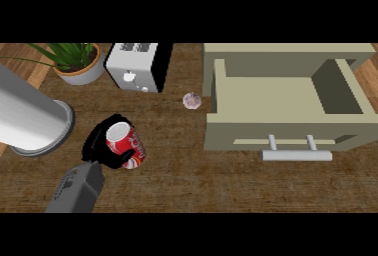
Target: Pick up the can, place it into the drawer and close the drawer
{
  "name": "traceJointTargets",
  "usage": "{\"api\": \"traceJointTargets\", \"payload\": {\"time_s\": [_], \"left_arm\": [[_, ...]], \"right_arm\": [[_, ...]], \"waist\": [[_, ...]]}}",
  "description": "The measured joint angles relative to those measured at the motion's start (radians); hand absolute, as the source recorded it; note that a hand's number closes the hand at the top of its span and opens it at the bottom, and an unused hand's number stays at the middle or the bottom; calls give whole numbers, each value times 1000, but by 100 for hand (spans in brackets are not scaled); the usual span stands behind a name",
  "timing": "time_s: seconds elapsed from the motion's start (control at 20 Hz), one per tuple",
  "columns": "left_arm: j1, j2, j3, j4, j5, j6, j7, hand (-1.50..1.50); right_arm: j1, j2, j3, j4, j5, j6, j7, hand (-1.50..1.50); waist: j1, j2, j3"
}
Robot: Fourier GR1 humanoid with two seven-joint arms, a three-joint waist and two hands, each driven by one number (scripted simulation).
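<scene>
A red can (127,145) with a pale top stands tilted on the wooden counter at the left of the head view. My left hand (100,146) is curled round it, black fingers behind it and the thumb across its lower front. The grey forearm (77,190) comes up from the lower left. To the right the beige drawer (221,102) is pulled open, its inside bare, with a pale handle (297,155) on its front panel. The can is well left of the drawer. My right hand does not show.
A tall grey cylinder (29,117) stands close to the left of the hand. A white toaster (133,67) and a potted plant (77,62) sit at the back left. A small pinkish lump (193,100) lies just left of the drawer.
</scene>
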Motion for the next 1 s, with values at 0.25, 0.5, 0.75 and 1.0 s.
{"api": "traceJointTargets", "payload": {"time_s": [0.25,0.5,0.75,1.0], "left_arm": [[6,-53,-7,-143,44,233,34,150],[-13,-70,-91,-355,73,406,153,150],[-46,-72,-177,-509,77,557,276,150],[-93,-72,-231,-608,57,656,369,150]], "right_arm": [[14,4,9,-11,-6,-6,-12,-150],[45,3,50,-39,7,-39,-23,-150],[31,-4,36,-25,-4,-35,-15,-150],[17,-9,20,-28,-25,-32,9,-150]], "waist": [[-1,-2,0],[-3,-2,0],[-6,1,0],[-10,3,-1]]}}
